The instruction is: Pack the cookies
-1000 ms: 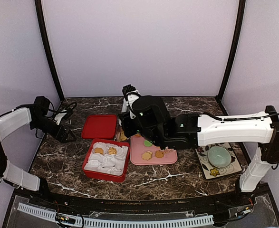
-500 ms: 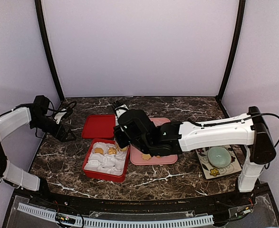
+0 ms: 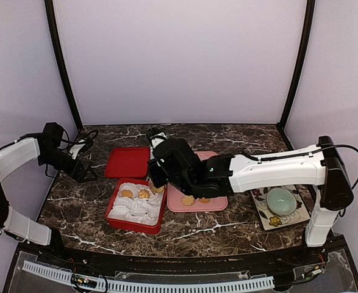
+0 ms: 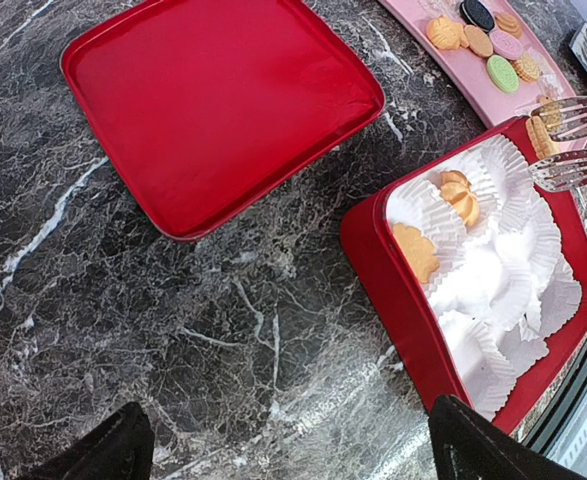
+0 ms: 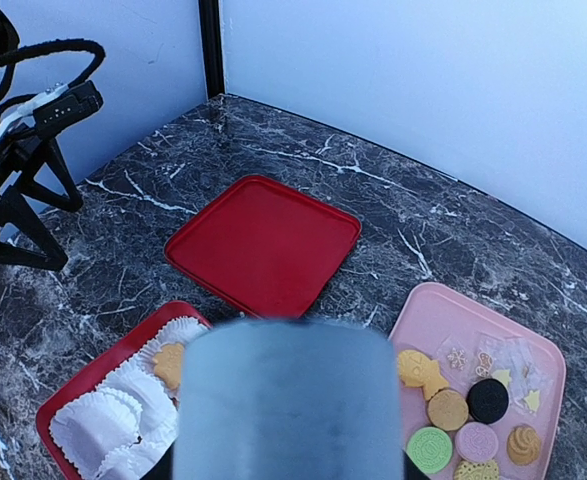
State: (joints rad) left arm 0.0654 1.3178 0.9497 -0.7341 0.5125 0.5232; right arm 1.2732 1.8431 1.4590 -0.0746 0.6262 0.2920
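Note:
The cookies lie on a pink tray (image 3: 174, 202): several golden ones, a black round (image 5: 488, 400) and a green round (image 5: 430, 450). Two golden cookies (image 4: 416, 250) sit in paper cups in the red box (image 3: 109, 211). My right gripper (image 3: 157, 180) hangs over the box's right edge, shut on metal tongs (image 4: 573, 115). A golden cookie (image 4: 542, 135) stands between the tong tips there. A blurred grey shape (image 5: 288, 400) hides the right fingers in the right wrist view. My left gripper (image 4: 293, 460) is open and empty, above the table left of the box.
The red lid (image 3: 128, 162) lies flat behind the box. A pale green bowl (image 3: 280, 200) sits on a patterned mat (image 3: 270, 221) at the right. Purple walls with black posts close in the table.
My right arm has come down a little at the red box's right edge, carrying the tongs. The left arm has not moved.

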